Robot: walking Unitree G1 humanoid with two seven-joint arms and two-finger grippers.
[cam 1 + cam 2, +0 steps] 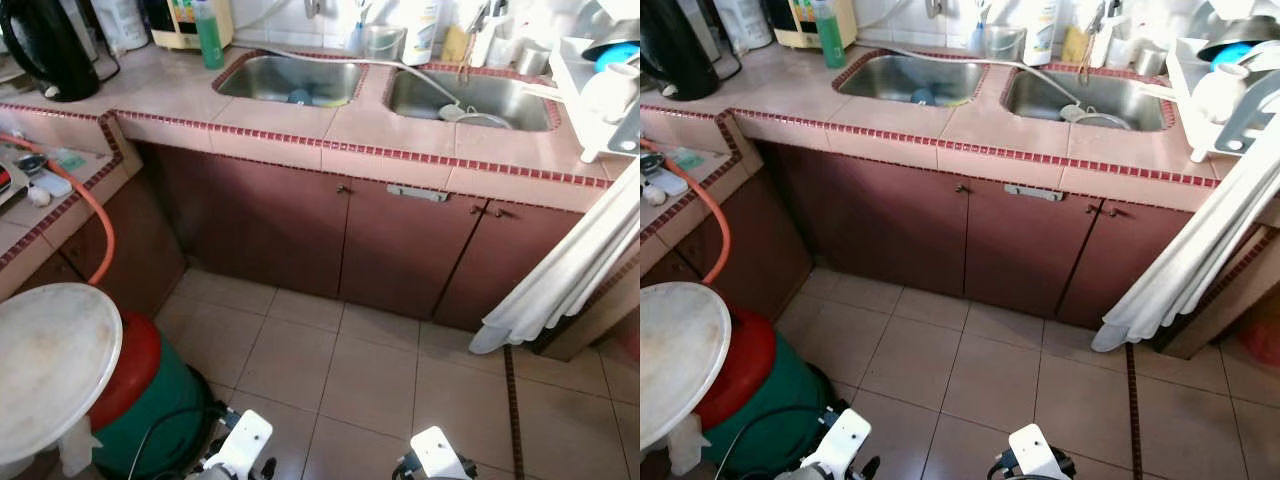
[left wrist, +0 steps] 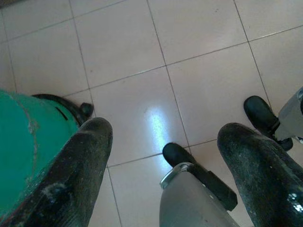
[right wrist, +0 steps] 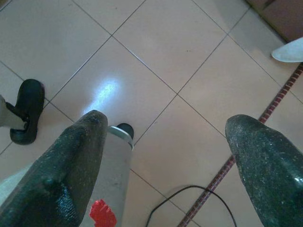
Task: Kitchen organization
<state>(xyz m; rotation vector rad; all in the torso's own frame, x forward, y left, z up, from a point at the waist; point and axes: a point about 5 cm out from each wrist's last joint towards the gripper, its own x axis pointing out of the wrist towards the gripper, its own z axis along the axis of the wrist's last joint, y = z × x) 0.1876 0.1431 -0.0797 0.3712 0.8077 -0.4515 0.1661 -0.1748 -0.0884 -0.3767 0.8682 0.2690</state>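
1. Pale square floor tiles lie under both arms, which hang low at the near edge of the scene, well apart from the counter.
2. Seen in its wrist view, the left gripper has its two black fingers spread apart with nothing between them, only floor below and a green bin just beside.
3. The right gripper is the same: fingers spread wide, empty, above the tiles and a thin black cable.
4. To the near left stands that green bin with a red band, and a round white lid covers it.
5. Farther away, dark red cabinet doors are closed under a pink tiled counter with a red border.
6. Two steel sinks are set in the counter; some dishes lie in them, and a hose runs across to the right one.
7. A green bottle stands on the far left of the sinks, and a black kettle stands farther left.
8. A dish rack with white ware is at the far right, and a white cloth hangs below it.
9. I judge that the task is at the approach step: nothing is held yet, so the next move calls for stepping closer to the counter and raising an arm.
10. Labels on the bottles are too small and blurred to read.
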